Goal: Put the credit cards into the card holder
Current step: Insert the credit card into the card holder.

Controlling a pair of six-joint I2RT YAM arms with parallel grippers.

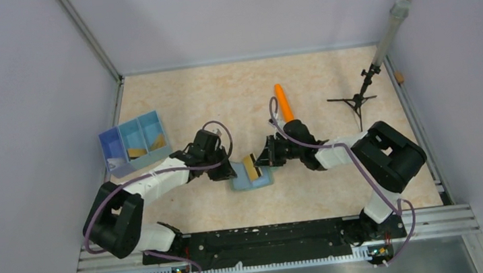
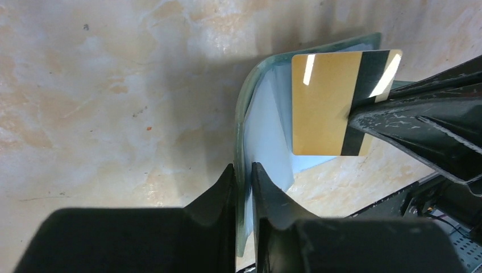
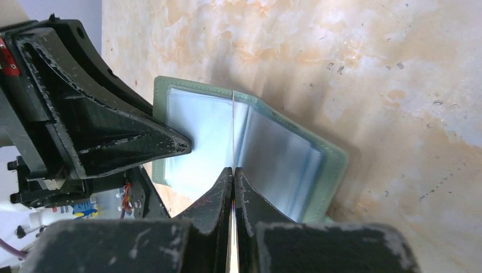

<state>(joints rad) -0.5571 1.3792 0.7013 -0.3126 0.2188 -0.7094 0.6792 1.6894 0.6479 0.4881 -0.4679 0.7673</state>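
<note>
Card (image 2: pixel 324 102) looks thin, stiff and slick, so my right gripper (image 3: pixel 233 170) pinches its striped end while my left gripper (image 2: pixel 243 169) clamps the upright flap of the soft card holder (image 3: pixel 278 153).

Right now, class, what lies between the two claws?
The open holder, with a gold card poised over it, as the top view shows.

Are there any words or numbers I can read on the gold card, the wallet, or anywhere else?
No text can be read anywhere.
credit card: plain gold with a dark stripe, no print showing.
card holder: no writing showing.
blue and yellow patch beside the arm: too blurred to read.
</note>
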